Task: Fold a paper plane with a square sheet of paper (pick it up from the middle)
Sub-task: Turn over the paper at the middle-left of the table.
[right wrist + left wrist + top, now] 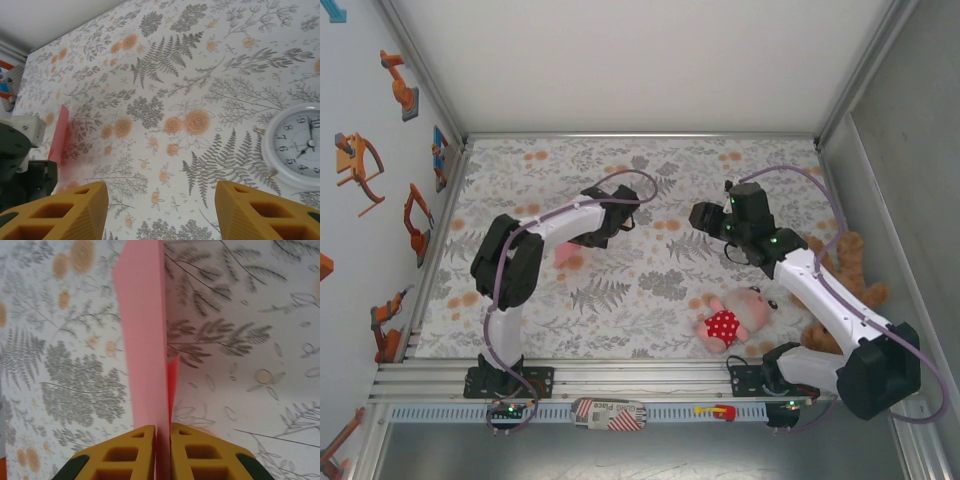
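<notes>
My left fingers (125, 452) pinch the salmon-pink folded paper sheet (145, 340) edge-on over the grey-and-orange floral worktop (620, 295). My right fingers (255, 210) stand wide apart, holding nothing, near a white round clock (300, 145). A white back wall (640, 60) bounds the worktop.

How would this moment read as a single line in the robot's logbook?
left gripper: shut on folded pink paper | right gripper: open, holding nothing | plush doll: lying apart, untouched
</notes>
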### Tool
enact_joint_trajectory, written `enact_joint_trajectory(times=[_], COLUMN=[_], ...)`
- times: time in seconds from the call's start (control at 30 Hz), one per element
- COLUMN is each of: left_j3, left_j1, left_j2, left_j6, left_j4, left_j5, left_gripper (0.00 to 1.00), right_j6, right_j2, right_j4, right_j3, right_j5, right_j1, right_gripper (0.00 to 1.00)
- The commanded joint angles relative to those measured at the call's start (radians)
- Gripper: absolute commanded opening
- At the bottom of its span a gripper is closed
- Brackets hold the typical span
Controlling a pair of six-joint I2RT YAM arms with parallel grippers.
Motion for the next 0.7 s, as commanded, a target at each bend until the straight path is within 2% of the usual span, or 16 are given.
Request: enact_joint_trajectory(times=[0.0, 0.2, 0.33, 0.5, 0.67], left_j3=[0.028, 0.01, -0.041, -0.181, -0.311], left_j1=[-0.021, -0.017, 0.005, 0.094, 0.21], left_j2=[0.019, 0.006, -0.057, -0.212, -0.384], left_j6=[-0.041, -0.051, -0.049, -0.091, -0.121], left_j4=[-0.001, 0.137, 0.247, 0.432, 0.506], left_j5=[0.122, 0.333, 0.464, 0.652, 0.68], left_gripper=[0.21, 0.43, 0.52, 0.6, 0.74], right_j6=[-0.034, -0.032, -0.031, -0.027, -0.021], right_j2=[-0.028, -0.001, 0.026, 0.131, 0.309], right_j4=[-0.015, -0.018, -0.013, 0.027, 0.076], right_j3=[-0.024, -0.036, -0.035, -0.001, 0.101], right_j5=[0.046, 0.033, 0.014, -0.095, -0.147], right_j1=[-0.01, -0.01, -0.012, -0.01, 0.057], right_gripper=[0.58, 0.57, 0.57, 0.52, 0.5])
